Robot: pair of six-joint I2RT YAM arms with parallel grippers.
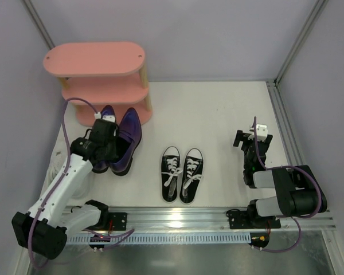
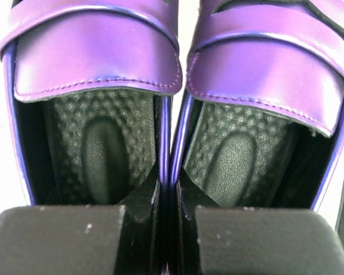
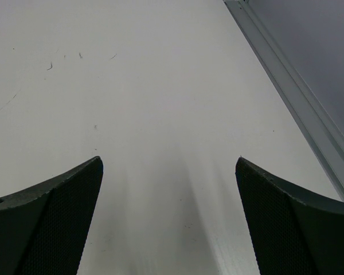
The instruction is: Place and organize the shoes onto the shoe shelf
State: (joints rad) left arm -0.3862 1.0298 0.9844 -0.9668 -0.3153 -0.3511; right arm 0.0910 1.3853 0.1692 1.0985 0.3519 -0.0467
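- The shoe shelf (image 1: 94,59) is standing at the far left of the white table (image 1: 218,109), its three pink oval boards stacked on light wooden posts. No shoe is showing on its top board.
- The dark purple glossy shoes (image 1: 129,134) are lying side by side just in front of the shelf's lowest board, toes pointing toward the shelf and heels pointing away from it.
- The left gripper (image 2: 172,226) is sitting over the heel openings of this pair, on the side away from the shelf.
- In the left wrist view the left fingers (image 2: 63,238) are closing nearly together, one reaching into each shoe. They are pinching the two neighbouring inner side walls between them.
- The pictures are not showing whether the purple pair is resting on the table or is lifted off it.
- The black canvas sneakers (image 1: 182,173) are sitting as a neat pair well apart from the shelf, to its right and nearer the arm bases. Their white toe caps are pointing away from the bases.
- The right gripper (image 3: 169,172) is hovering far to the right of the shelf, beyond the sneakers.
- The right fingers (image 3: 51,217) are standing wide apart and gripping nothing, with bare table between them and a metal rail (image 3: 298,103) running along the side farther from the shelf.
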